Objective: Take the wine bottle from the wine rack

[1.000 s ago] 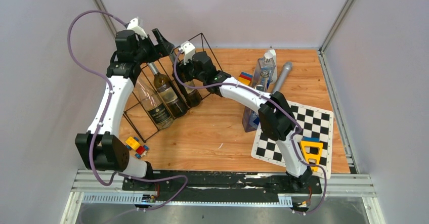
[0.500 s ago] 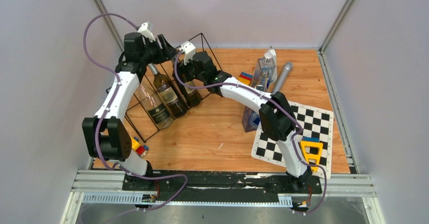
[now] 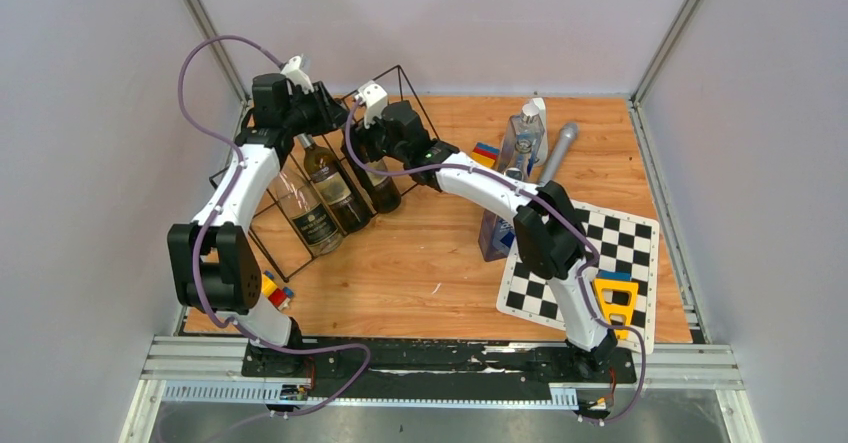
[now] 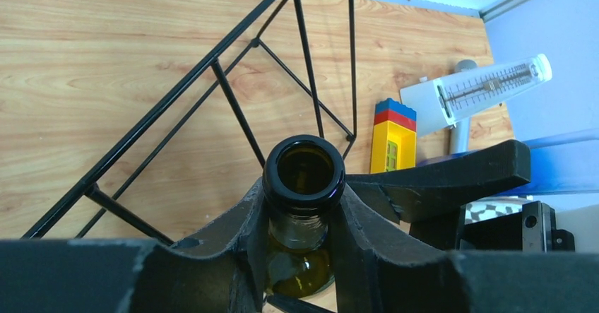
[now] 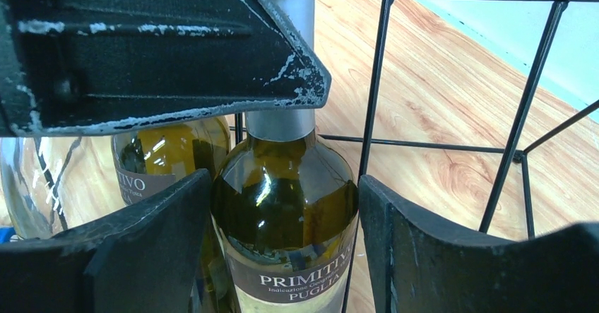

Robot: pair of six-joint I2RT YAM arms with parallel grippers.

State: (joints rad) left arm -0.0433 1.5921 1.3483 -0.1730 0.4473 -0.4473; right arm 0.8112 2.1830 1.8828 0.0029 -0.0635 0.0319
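Left fingers (image 4: 244, 239) are closed on the neck of an uncorked wine bottle (image 4: 304, 198), just below its lip. The bottle stands inside the black wire wine rack (image 4: 212, 62) at the far left of the tabletop (image 3: 420, 263). Right fingers (image 5: 141, 249) stand partly apart, flanking the shoulder of a labelled bottle (image 5: 286, 207) in the same rack; contact cannot be confirmed.

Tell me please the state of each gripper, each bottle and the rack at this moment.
left gripper, shut on the neck of the wine bottle.
right gripper, jaws either side of that bottle's shoulder; grip unclear.
wine bottle, mouth open, no cork, standing in the wine rack.
middle bottle, standing in the rack.
clear bottle, standing in the rack.
wine rack, upright, holding three bottles.
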